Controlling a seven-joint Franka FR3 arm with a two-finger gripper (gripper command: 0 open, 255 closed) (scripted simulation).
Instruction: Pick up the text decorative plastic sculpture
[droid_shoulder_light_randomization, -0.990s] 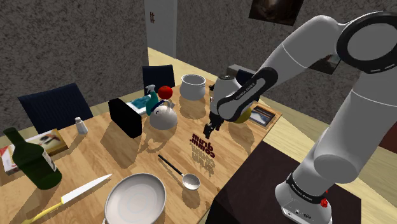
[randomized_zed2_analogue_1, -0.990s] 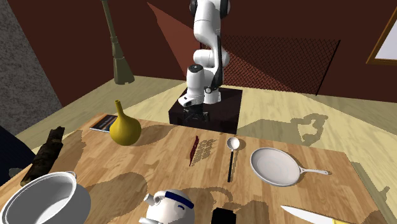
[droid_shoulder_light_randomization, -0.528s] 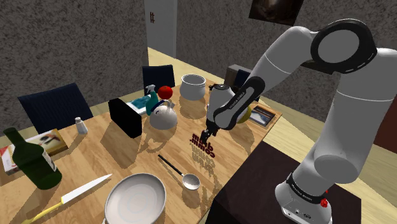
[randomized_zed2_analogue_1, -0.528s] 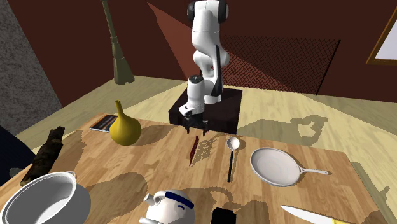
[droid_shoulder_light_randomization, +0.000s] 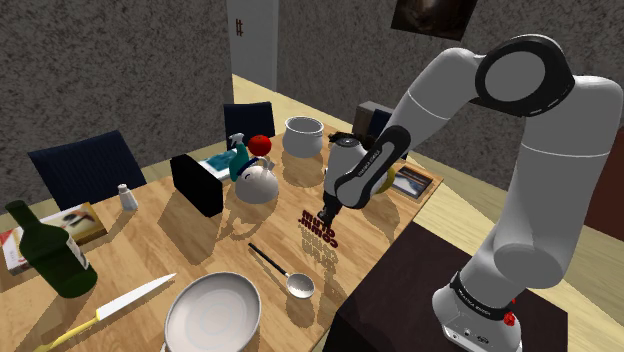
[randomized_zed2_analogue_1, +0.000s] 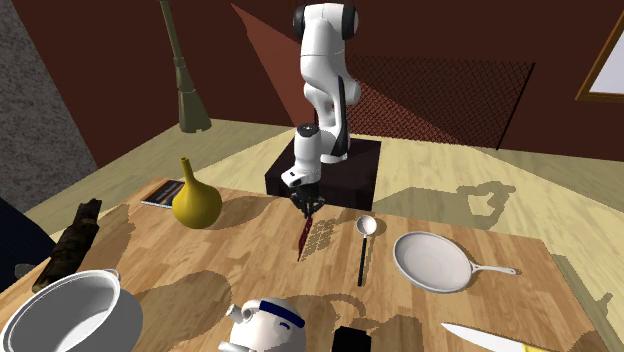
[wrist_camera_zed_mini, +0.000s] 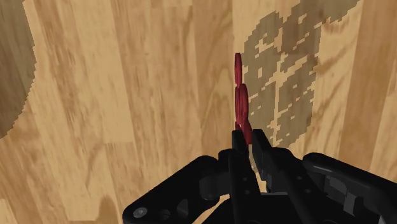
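Dark red cut-out lettering makes up the text sculpture (droid_shoulder_light_randomization: 320, 226): a thin flat slab of stacked words, standing on edge on the wooden table (droid_shoulder_light_randomization: 180, 250), close to the side that meets the dark stand (droid_shoulder_light_randomization: 400, 290). Going left to right in the shoulder view, a pale kettle (droid_shoulder_light_randomization: 258, 183) sits behind it, a ladle (droid_shoulder_light_randomization: 280, 268) lies just beside it nearer the camera, then come the letters, then the stand.

In the second exterior view the sculpture (randomized_zed2_analogue_1: 304, 236) shows edge-on as a slim red strip, with a yellow gourd-shaped vase (randomized_zed2_analogue_1: 197, 203) well to its left and the ladle (randomized_zed2_analogue_1: 362, 246) and a round pan (randomized_zed2_analogue_1: 435, 262) to its right. Its letter-patterned shadow falls on the wood just to its right.

The black gripper (droid_shoulder_light_randomization: 327, 212) is down on the end of the slab nearest the stand. In the wrist view the sculpture (wrist_camera_zed_mini: 240, 95) runs straight out from the gripper (wrist_camera_zed_mini: 247, 137) as a narrow red ridge, and the two fingers are drawn in close, pinching that thin edge between them. The slab rests on the wood.
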